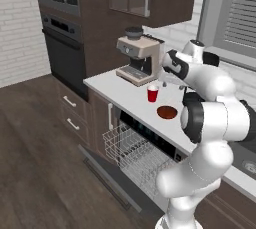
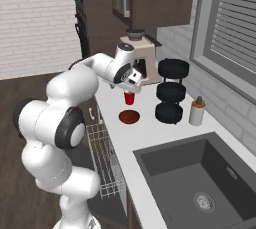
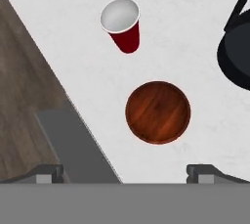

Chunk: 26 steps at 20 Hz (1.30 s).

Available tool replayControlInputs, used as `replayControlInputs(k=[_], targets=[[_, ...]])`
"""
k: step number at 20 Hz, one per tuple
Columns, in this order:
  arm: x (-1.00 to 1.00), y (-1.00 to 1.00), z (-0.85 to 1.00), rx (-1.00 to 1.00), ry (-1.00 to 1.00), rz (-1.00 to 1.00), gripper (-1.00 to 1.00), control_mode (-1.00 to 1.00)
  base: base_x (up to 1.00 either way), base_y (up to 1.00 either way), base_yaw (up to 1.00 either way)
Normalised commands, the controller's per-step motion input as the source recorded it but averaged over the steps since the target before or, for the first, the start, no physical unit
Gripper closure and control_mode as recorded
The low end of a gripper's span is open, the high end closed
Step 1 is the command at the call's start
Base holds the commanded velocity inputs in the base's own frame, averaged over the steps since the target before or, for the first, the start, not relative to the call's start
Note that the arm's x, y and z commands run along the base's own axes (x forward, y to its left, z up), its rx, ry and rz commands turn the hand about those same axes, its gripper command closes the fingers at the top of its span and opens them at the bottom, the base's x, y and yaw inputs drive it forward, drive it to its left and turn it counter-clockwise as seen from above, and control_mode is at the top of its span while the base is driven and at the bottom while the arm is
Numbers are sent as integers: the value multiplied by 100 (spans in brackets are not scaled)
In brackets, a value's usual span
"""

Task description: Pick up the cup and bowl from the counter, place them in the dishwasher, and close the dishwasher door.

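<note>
Gripper (image 3: pixel 125 171) hovering above bowl (image 3: pixel 157 112) and cup (image 3: pixel 122 23) on counter (image 3: pixel 195 47) (jaws spread wide, nothing held).

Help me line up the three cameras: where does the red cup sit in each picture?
Left base view: the cup stands mid-frame on the counter, in front of the coffee machine.
Right base view: the cup is centre, partly hidden under the end effector.
Hand view: the cup is at upper centre.
Shared landmark: the bowl right beside it.
</note>
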Motion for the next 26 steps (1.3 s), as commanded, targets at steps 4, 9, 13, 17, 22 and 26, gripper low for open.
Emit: replayControlInputs(k=[4,9,13,17,22,26], targets=[[43,0,-34,0,0,0,-100,-100,0,0,0],[52,-2,-34,0,0,0,-100,-100,0,0,0],[47,-2,-34,0,0,0,-100,-100,0,0,0],[53,-1,-21,0,0,0,-100,-100,0,0,0],[66,-7,-27,0,0,0,-100,-100,0,0,0],[73,0,-25,0,0,0,-100,-100,0,0,0]])
